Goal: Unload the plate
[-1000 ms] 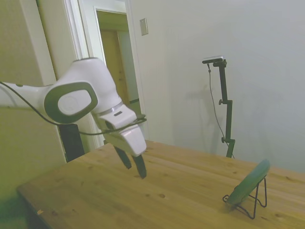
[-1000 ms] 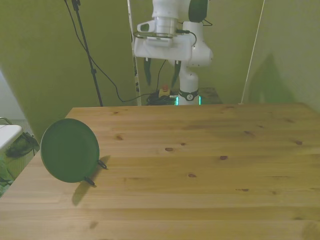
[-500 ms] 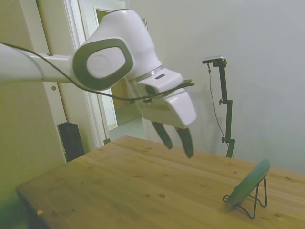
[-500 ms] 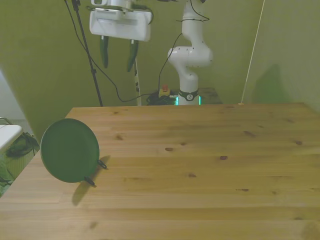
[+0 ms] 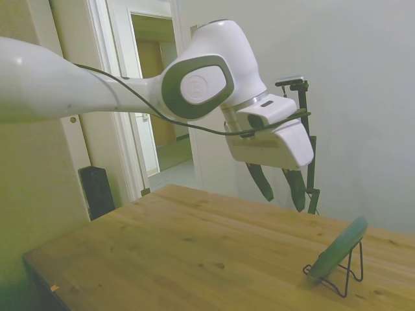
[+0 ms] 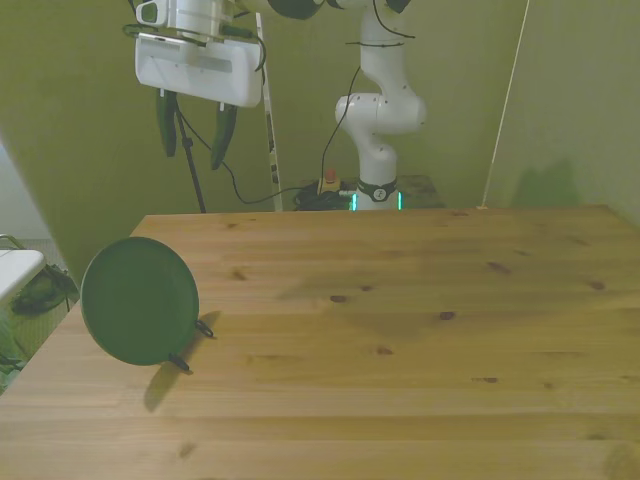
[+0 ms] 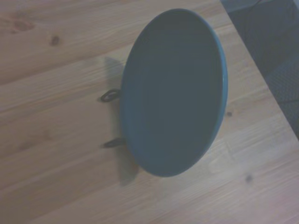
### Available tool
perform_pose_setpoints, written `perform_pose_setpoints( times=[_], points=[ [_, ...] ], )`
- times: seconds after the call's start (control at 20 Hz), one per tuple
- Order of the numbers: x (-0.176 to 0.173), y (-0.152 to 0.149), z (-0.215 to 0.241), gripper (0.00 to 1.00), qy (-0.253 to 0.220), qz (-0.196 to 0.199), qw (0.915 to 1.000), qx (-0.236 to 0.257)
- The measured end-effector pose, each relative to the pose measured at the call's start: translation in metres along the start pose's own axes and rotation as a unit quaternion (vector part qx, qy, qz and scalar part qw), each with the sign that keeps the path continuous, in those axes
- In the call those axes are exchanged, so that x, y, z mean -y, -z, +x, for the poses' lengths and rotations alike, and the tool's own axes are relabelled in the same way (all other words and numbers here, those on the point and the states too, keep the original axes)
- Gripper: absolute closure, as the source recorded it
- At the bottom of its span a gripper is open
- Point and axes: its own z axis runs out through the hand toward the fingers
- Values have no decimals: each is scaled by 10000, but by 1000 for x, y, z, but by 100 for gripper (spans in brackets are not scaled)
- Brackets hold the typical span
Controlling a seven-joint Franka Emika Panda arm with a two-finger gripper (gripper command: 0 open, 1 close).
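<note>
Side view: we've got the gripper [image 5: 280, 189] spread wide, nothing in it, touching nothing, hanging high above the tabletop [image 5: 194, 253] w/ fingers pointing down. Arm stretches in level, wrist bent downward. We see the plate [image 6: 139, 300] leaning tilted on its wire stand [image 5: 342, 271], near the front view's left edge, well below the gripper.

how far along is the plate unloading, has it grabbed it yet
Nothing is done yet: the plate leans in its wire stand near the table's corner at the front view's left. In hand: the gripper hangs open and empty, high above the table and well clear of the plate, though the wrist view has the plate centred. Left: descend, grasp the rim, lift it off the stand.
</note>
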Motion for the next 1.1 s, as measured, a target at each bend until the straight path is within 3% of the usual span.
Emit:
perform_pose_setpoints(
  times=[0.2,0.6,1.1],
  points=[
    [6,-17,32,0,-155,-436,9984,-320],
    [39,-66,49,0,-43,-728,9964,-422],
    [49,-113,59,0,54,-907,9935,-691]
  ],
)
